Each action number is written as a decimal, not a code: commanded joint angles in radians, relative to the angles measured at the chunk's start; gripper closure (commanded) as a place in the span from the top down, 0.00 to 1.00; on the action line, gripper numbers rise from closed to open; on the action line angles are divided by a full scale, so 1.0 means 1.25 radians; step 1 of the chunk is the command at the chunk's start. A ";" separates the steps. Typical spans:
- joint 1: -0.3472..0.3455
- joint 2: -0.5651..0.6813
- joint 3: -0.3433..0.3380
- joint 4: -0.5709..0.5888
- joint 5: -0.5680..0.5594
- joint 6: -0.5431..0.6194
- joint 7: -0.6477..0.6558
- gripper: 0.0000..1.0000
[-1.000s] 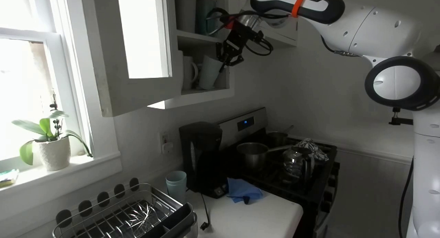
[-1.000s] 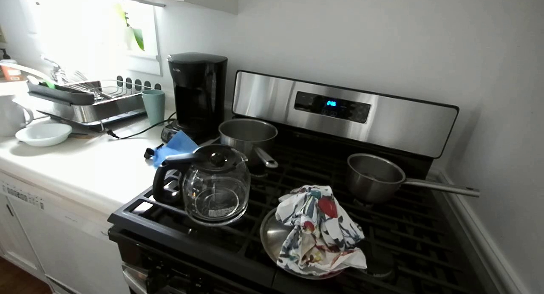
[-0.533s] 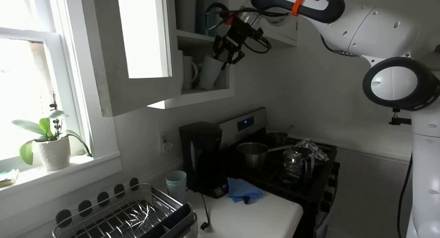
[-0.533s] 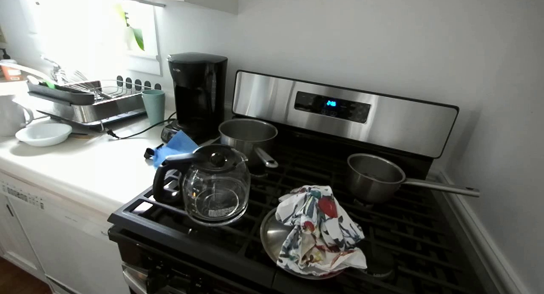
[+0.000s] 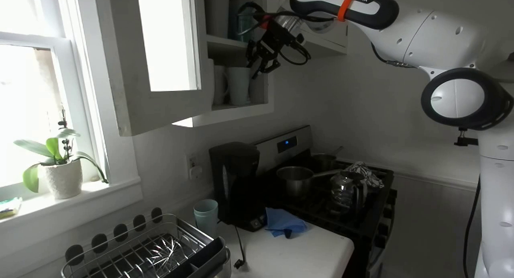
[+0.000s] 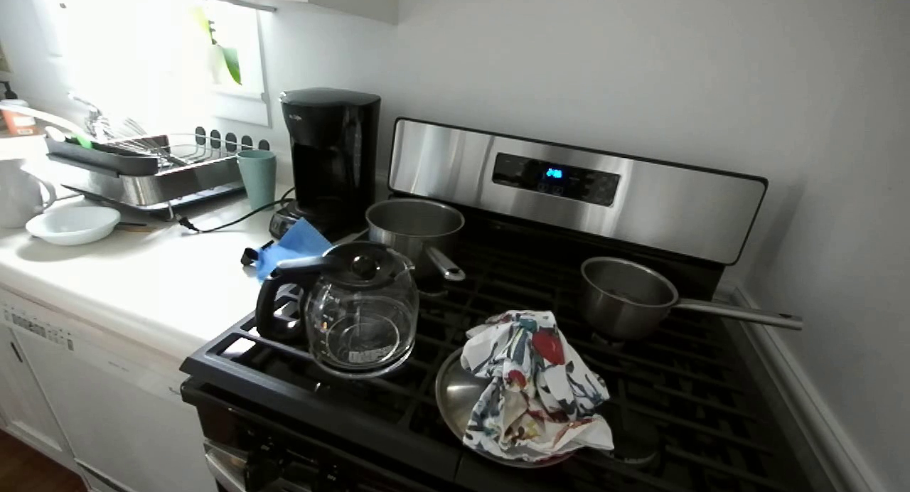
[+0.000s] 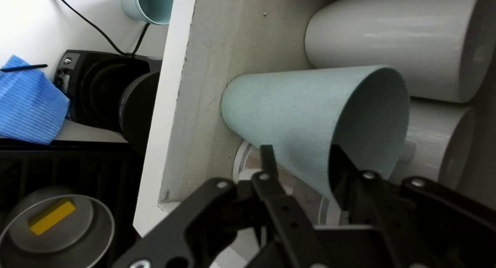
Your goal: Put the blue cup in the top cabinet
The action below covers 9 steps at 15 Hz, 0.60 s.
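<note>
Since the earlier frame, the light-blue tapered cup (image 5: 238, 87) has gone from leaning toward 1 o'clock to standing upright, and the tool (image 5: 252, 71) has slid a touch toward 9 with it. So the cup's on the lower shelf (image 7: 209, 117) inside the white wall cabinet (image 5: 241, 113), with a white mug (image 5: 218, 85) just beside it at 9 o'clock; can't tell if those two touch. What the next bit hinges on, imo, is how the cup sits against the fingers (image 7: 268, 159). In an exterior view its long axis runs 12 to 6, and it lies toward 7 or 8 o'clock from the tool, close in. Wrist view: base toward 9, mouth toward 3, cup mostly at 12 from the gap, rim passing between the fingers. One is outside the wall, the other overlaps the mouth, though whether it's actually down inside or just in front I can't say. As for the tool, it's let go: jaws well apart, nothing pinched, any light contact with the rim too hard to call. I'd guess the placing isn't quite done and what's next is closing on the rim again to shift the cup on the shelf. Go sideways and that overlapping finger could hook the rim and tip the cup. Btw a similar light-blue tumbler (image 5: 206, 217) sits on the desk (image 5: 301, 254), but I'd read the shelf one as the task's cup.
</note>
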 commanded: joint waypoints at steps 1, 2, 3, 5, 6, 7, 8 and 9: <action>0.010 0.014 0.003 0.026 -0.007 0.013 0.011 0.08; 0.011 0.014 0.003 0.026 -0.008 0.014 0.010 0.02; 0.013 0.013 0.004 0.024 -0.008 0.015 0.009 0.03; 0.016 0.012 0.004 0.023 -0.010 0.014 0.007 0.33; 0.017 0.011 0.004 0.023 -0.014 0.014 0.005 0.34; 0.020 0.011 0.003 0.022 -0.022 0.014 0.002 0.41; 0.021 0.011 0.003 0.022 -0.024 0.012 0.002 0.47; 0.022 0.011 0.003 0.021 -0.028 0.012 0.001 0.53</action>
